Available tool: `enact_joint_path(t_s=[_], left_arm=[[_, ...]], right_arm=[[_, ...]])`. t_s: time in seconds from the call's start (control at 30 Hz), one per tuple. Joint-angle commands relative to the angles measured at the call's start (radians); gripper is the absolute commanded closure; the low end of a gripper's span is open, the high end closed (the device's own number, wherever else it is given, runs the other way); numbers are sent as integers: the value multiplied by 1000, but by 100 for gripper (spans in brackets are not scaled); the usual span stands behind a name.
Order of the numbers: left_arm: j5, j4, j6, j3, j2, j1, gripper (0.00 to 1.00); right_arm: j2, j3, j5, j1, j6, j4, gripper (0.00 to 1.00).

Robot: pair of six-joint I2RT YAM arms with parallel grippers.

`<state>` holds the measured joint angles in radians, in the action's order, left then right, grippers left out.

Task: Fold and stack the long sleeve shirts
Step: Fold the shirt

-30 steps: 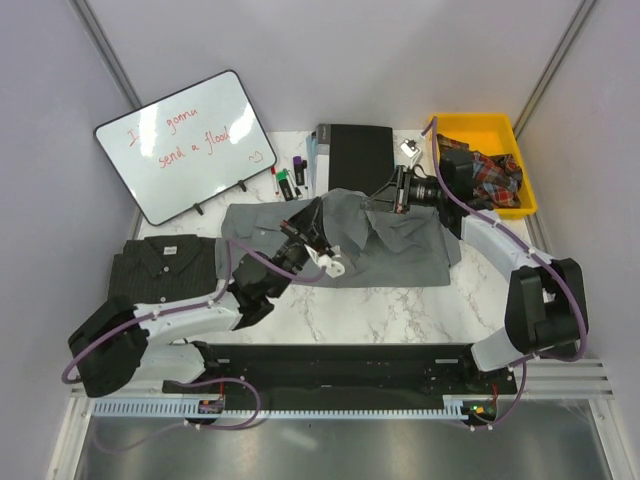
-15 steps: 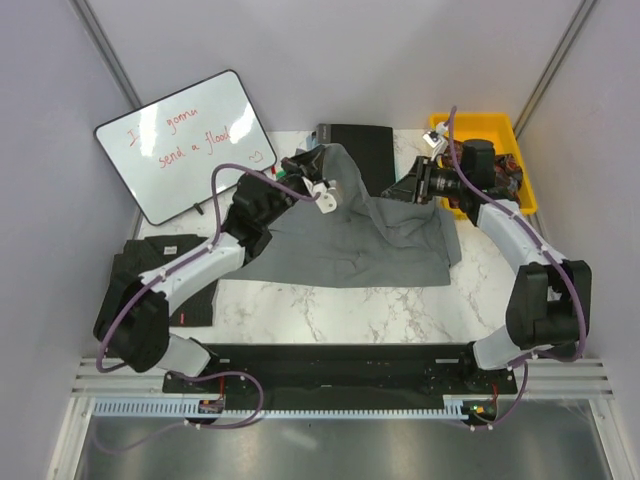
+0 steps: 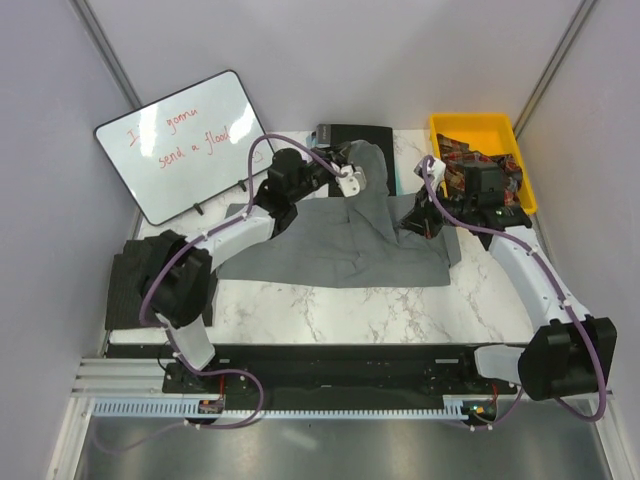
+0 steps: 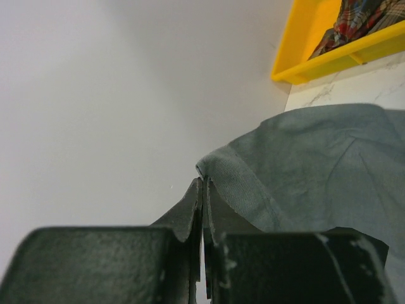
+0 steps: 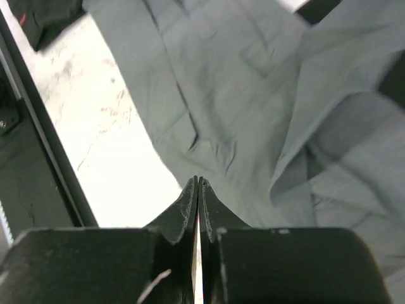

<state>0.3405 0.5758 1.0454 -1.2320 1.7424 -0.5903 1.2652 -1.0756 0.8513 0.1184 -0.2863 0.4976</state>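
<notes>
The plain mid-grey shirt lies spread across the middle of the table. My left gripper is shut on an edge of it and holds that part lifted near the back, over the black book. In the left wrist view the cloth hangs from the closed tips of the left gripper. My right gripper is shut over the shirt's right part. In the right wrist view the right gripper points at the shirt near its edge, with no cloth seen between the jaws. The dark charcoal shirt lies folded at the far left, partly hidden by the left arm.
A whiteboard leans at the back left. A black book lies at the back centre. A yellow bin holding plaid cloth stands at the back right and shows in the left wrist view.
My left gripper has carried the grey shirt's edge from the centre towards the back right. My right gripper has come nearer and lower, from over the shirt's back centre-right to over its right part.
</notes>
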Motion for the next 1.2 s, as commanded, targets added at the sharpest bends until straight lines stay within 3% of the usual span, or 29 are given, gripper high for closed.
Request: enact_joint_path(t_s=[0.0,0.13,0.33,0.43,0.53,0.57,0.67,0.7,0.73,0.87,1.17], left_arm=[[-58,87,-59,-124,74,9,98],[-49,96,-88,-144,97,24,98],[-47,96,-134,-133,52,37,98],[33,93,-145,-61,-38,64,98],[193,18,-137,78,-192,104,98],[303,-26,-108,150,-233,115,98],[501,-186,43,308,-378,179,98],[544,-256,158,337,-412,194,98],[621,-407,230,360,-437,211,98],[712,-757,626,440,-501,311,98],[746,-938,1223,486,-388,466,98]], right_arm=[[-16,87,-3,18,-76,53,95],[51,146,-38,21,64,-103,97],[209,112,-73,21,157,-136,100],[230,132,-101,20,210,-185,100],[252,128,-75,0,225,-185,100],[249,129,-52,-9,225,-182,100],[224,111,31,-33,173,-128,96],[211,103,34,-36,147,-113,96],[203,92,34,-36,115,-99,95],[204,52,26,-40,61,-13,94],[260,0,-26,-40,16,78,91]])
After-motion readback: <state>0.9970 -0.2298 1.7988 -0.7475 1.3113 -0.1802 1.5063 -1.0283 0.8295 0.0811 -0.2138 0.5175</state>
